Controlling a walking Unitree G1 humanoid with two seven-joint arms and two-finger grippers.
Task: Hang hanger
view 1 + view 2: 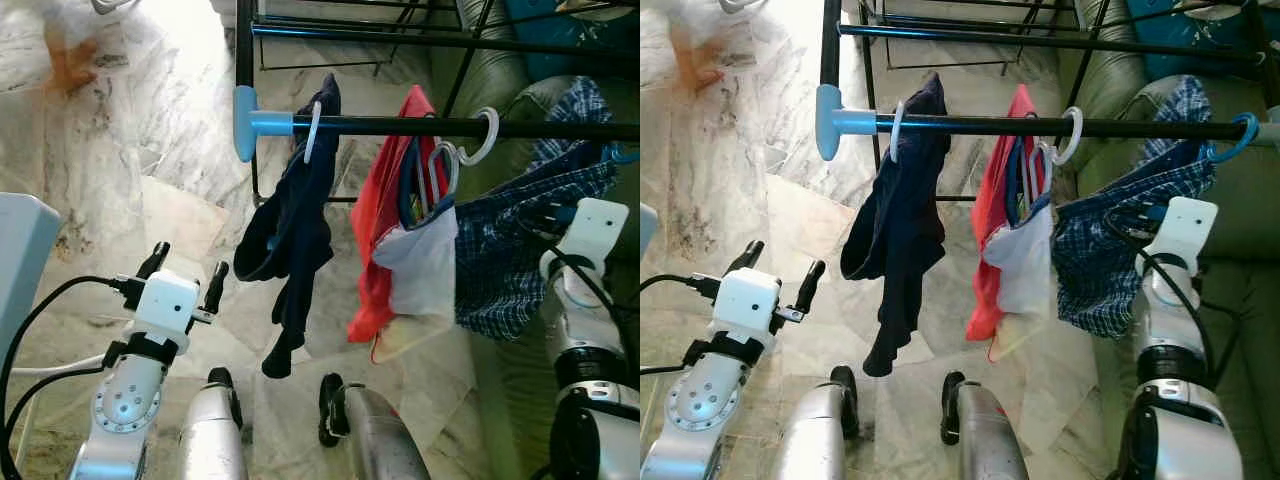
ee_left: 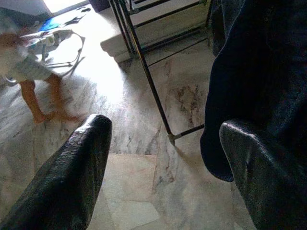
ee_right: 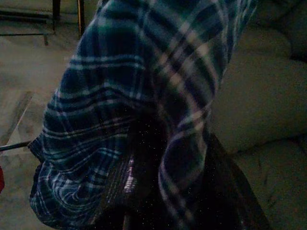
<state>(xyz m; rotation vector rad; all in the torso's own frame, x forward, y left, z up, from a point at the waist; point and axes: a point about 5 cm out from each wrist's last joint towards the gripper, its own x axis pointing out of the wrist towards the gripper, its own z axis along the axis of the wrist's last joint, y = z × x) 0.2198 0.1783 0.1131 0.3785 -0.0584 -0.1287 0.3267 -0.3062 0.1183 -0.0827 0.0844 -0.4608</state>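
Note:
A black rail (image 1: 400,126) with a pale blue end cap (image 1: 245,122) runs across in front of me. From it hang a navy garment (image 1: 295,230) on a white hook (image 1: 314,130), then a red garment (image 1: 385,200) and a white one (image 1: 425,265). Further right, a blue plaid shirt (image 1: 1110,250) hangs from a blue hanger hook (image 1: 1238,140) that curls over the rail. My right gripper (image 1: 1148,215) is raised into the plaid cloth, which drapes over it in the right wrist view (image 3: 158,120). My left gripper (image 1: 190,262) is open, low and left of the navy garment, holding nothing.
The rest of the same black rack (image 1: 400,35) stands behind the rail. A green sofa (image 1: 1230,260) lies to the right, under the plaid shirt. A person's bare legs (image 2: 41,96) are on the marble floor far left. A pale box (image 1: 20,260) edges in at left.

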